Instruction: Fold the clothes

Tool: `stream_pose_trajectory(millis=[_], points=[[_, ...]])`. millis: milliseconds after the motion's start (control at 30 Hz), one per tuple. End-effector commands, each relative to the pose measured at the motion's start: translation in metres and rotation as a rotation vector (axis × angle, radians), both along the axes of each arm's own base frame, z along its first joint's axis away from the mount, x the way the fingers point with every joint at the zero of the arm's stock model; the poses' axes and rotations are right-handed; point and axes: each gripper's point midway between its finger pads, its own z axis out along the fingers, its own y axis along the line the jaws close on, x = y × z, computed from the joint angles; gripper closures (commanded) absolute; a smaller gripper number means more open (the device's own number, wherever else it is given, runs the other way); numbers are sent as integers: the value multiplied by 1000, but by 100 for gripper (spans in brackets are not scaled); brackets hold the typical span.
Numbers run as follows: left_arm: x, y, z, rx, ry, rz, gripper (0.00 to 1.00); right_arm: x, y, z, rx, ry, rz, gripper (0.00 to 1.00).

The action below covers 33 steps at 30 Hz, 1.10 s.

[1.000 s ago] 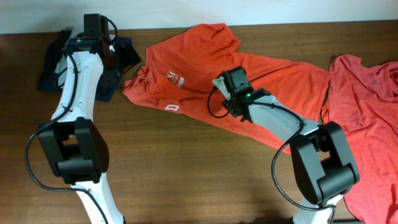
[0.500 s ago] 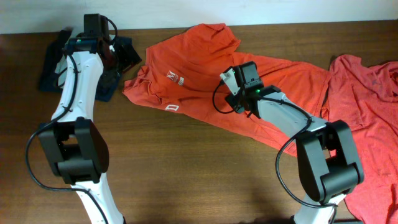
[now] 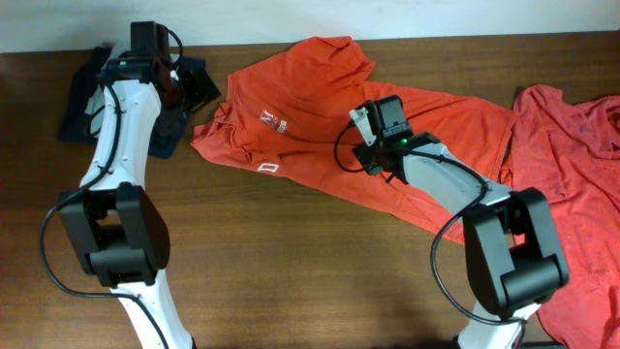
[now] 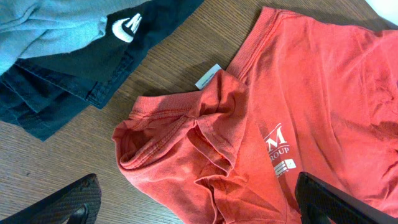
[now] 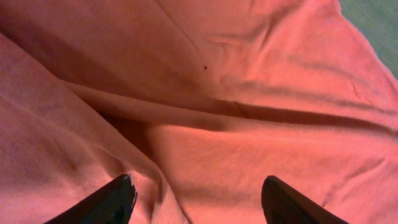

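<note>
- Lying crumpled across the middle of the wooden table (image 3: 291,252), 1 orange-red T-shirt (image 3: 320,97) has its small white chest logo (image 3: 272,121) facing up.
- Its collar end is bunched into folds toward the left, and a white neck label (image 4: 208,76) pokes out onto the bare wood there.
- A 2nd orange-red T-shirt (image 3: 572,184) is heaped at the table's right edge, just beside the 1st shirt's right end.
- The left gripper (image 4: 198,193) hangs over the bunched collar end with its 2 fingers spread wide and nothing between them.
- The right gripper (image 5: 199,193) sits low over a creased stretch in the middle of the same shirt. Its fingers stand apart and no cloth is pinched. Whether the tips touch the fabric cannot be told.
- Dark garments (image 3: 82,97) lie piled at the far left corner, under the left arm, with a grey garment (image 4: 50,25) on top of them.
</note>
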Motion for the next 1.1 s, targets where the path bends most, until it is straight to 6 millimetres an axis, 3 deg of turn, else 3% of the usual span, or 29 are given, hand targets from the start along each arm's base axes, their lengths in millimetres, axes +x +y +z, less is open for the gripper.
stream_pose_trajectory(millis=[0,133,200,300,333,433,567,867,1067], points=[[-1,-3,-4,-11,10,-1,1,8,2,43,42,-92,-50,30],[-1,-3,-4,-11,10,-1,1,0,18,64,96,-108,-3,34],[-1,-3,-4,-11,10,-1,1,-7,28,68,133,-92,33,42],[-1,-3,-4,-11,10,-1,1,-22,42,59,194,-12,87,76],[-1,-3,-4,-11,10,-1,1,-28,45,54,211,24,102,95],[-1,-3,-4,-11,10,-1,1,-44,52,38,241,118,127,96],[-1,-3,-4,-11,10,-1,1,-48,51,19,228,172,125,96],[-1,-3,-4,-11,10,-1,1,-32,39,-17,152,167,78,96],[-1,-3,-4,-11,10,-1,1,-13,20,-23,83,102,17,96]])
